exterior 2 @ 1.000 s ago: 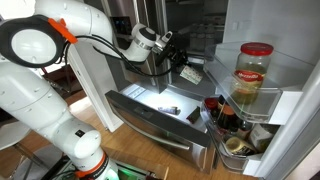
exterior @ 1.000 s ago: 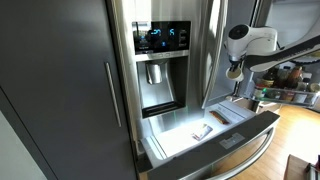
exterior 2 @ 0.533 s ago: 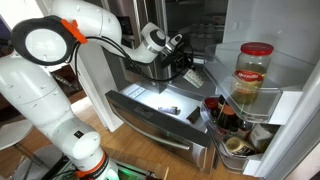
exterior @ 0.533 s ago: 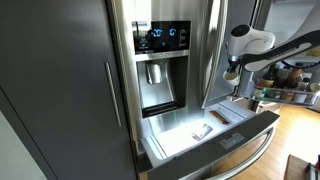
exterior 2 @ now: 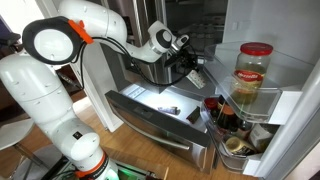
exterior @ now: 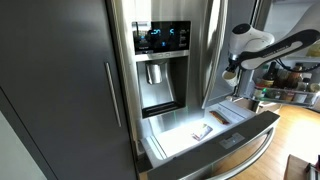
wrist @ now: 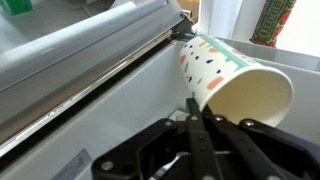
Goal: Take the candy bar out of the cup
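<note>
My gripper (wrist: 192,103) is shut on the rim of a white paper cup (wrist: 235,80) with coloured flecks. The cup is tipped on its side, its open mouth faces the wrist camera, and the part of its inside that shows holds nothing. In both exterior views the gripper (exterior 2: 183,68) (exterior: 232,72) holds the cup (exterior 2: 192,76) high above the open steel fridge drawer (exterior: 235,137). The candy bar (exterior: 200,131), a slim pale bar, lies on the drawer floor; it also shows in an exterior view (exterior 2: 170,110), below and apart from the cup.
The fridge door (exterior 2: 262,100) stands open, its shelves holding a large red-lidded jar (exterior 2: 254,72) and bottles (exterior 2: 226,118). The ice and water dispenser (exterior: 160,70) is above the drawer. A dark cabinet (exterior: 55,90) stands further left.
The arm has shifted a little toward the fridge interior with the cup, and the wrist has turned. The candy bar in the drawer has not moved.
</note>
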Robot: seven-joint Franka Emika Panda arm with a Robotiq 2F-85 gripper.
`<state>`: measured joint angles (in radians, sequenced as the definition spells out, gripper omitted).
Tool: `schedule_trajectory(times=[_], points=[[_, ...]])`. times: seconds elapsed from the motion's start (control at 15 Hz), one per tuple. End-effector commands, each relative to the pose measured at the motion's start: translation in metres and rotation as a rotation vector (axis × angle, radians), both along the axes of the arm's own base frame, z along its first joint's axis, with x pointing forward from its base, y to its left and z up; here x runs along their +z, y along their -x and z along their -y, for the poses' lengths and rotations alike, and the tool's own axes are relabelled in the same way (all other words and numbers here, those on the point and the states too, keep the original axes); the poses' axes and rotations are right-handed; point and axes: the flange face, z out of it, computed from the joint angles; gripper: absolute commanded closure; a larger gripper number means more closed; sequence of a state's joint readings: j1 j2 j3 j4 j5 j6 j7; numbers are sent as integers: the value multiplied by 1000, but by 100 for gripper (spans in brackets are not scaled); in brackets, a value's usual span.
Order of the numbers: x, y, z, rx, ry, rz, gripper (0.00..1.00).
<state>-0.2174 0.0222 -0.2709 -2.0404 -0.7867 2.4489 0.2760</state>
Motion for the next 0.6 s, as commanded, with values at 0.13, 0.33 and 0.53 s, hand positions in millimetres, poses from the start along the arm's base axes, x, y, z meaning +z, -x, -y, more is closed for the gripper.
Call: schedule_trajectory(times=[0.13, 0.33, 0.53], points=[[-18, -24, 54, -182, -192, 183, 99], [-26, -41, 67, -252, -278, 276, 99], [-35, -58, 70, -306, -357, 327, 99]])
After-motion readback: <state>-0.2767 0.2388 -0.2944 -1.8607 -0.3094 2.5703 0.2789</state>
